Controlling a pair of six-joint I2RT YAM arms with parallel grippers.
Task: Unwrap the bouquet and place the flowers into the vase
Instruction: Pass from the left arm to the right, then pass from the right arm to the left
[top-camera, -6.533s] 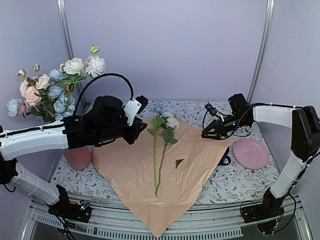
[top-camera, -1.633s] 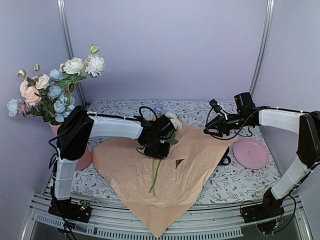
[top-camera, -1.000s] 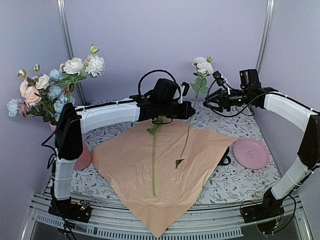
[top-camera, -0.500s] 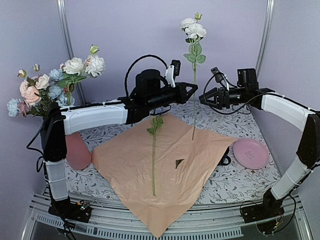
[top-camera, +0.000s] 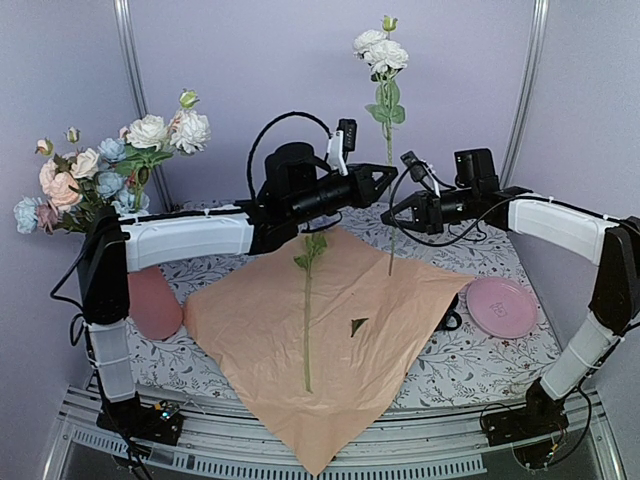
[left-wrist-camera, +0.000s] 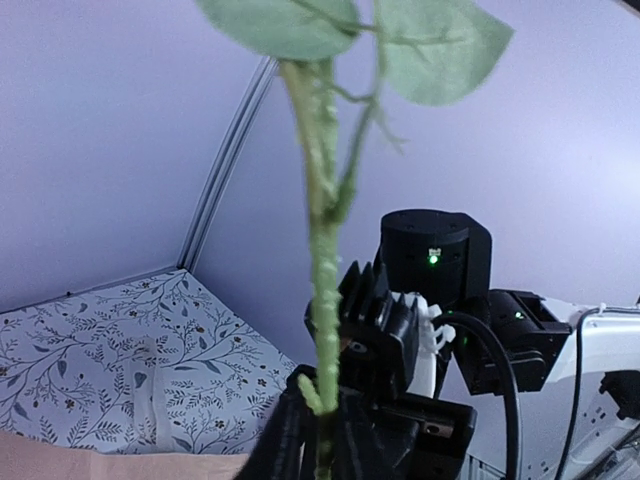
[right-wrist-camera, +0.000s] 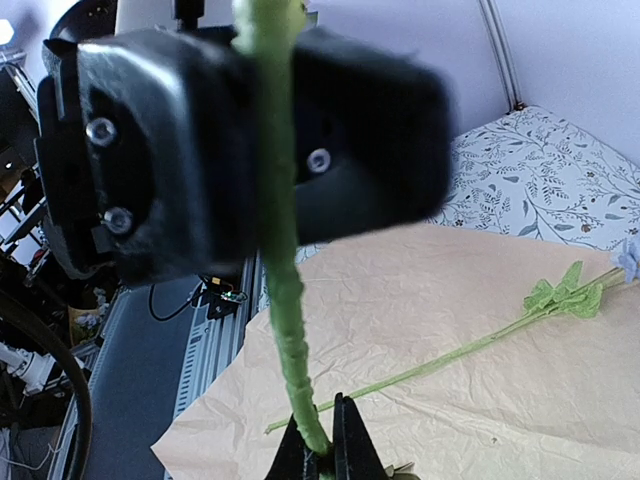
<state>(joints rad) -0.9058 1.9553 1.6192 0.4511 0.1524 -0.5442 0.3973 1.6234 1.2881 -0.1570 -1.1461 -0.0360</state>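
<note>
A white flower (top-camera: 380, 50) stands upright in mid-air above the table. My left gripper (top-camera: 387, 178) is opening around its stem (left-wrist-camera: 325, 300). Just below, my right gripper (top-camera: 391, 214) is shut on the same stem (right-wrist-camera: 283, 260). In the left wrist view my left gripper (left-wrist-camera: 322, 442) is letting go of the stem, with the right gripper close behind. The right gripper (right-wrist-camera: 322, 452) clamps it at the view's bottom. Another flower (top-camera: 307, 300) lies on the bouquet's spread peach paper (top-camera: 330, 350). The pink vase (top-camera: 155, 305) at the left holds several flowers (top-camera: 100, 170).
A flat pink plate (top-camera: 500, 306) sits on the right of the patterned table (top-camera: 470, 365). A small green scrap (top-camera: 358, 325) lies on the paper. The table's metal front rail (top-camera: 400, 445) runs along the near edge.
The left gripper has lifted the white flower off the paper and is now letting go of it. The right gripper has moved left to the stem and shut on it below the left gripper.
</note>
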